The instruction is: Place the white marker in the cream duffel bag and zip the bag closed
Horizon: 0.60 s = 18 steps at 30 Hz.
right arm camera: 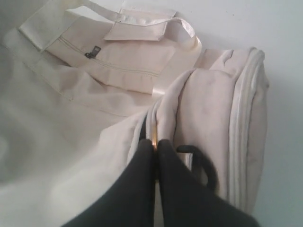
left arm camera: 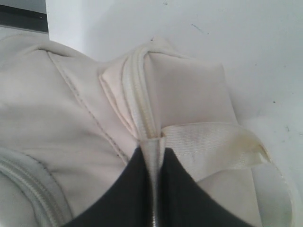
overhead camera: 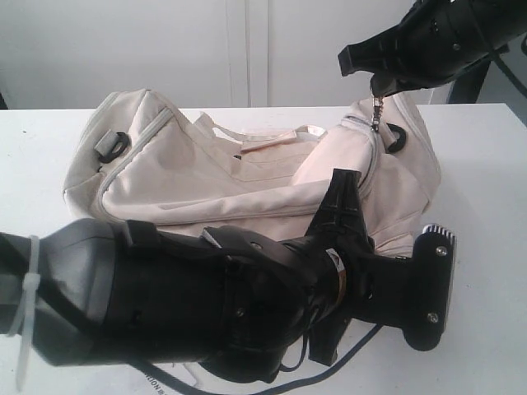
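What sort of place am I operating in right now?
Probably a lab or test bench rather than a home: a bare white table, plain white panels behind it, and a black robot arm working over the cream duffel bag.

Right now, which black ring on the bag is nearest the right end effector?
The ring on the bag's right end, just below the right end effector; the other ring sits far left.
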Available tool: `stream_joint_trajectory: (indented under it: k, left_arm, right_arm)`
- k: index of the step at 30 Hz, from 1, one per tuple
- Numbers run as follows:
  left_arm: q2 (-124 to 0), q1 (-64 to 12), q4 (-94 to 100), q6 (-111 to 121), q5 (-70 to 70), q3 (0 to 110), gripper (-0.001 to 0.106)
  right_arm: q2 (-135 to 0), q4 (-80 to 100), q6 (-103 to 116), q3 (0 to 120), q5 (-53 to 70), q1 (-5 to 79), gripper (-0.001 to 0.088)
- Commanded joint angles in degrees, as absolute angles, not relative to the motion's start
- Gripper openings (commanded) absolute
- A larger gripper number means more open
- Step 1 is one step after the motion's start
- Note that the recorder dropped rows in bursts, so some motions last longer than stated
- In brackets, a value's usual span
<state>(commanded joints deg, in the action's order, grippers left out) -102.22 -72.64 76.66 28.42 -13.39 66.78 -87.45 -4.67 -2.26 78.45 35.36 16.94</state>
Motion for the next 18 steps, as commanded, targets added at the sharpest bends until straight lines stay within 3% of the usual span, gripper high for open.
stream_joint_trajectory:
  k: [18]
  left_arm:
    - [-102.2, -72.6, 76.7, 28.4, -13.5, 66.8, 0.0]
  right_arm:
    - [-92.0, -5.2, -2.3, 78.5, 25.6, 16.9, 0.0]
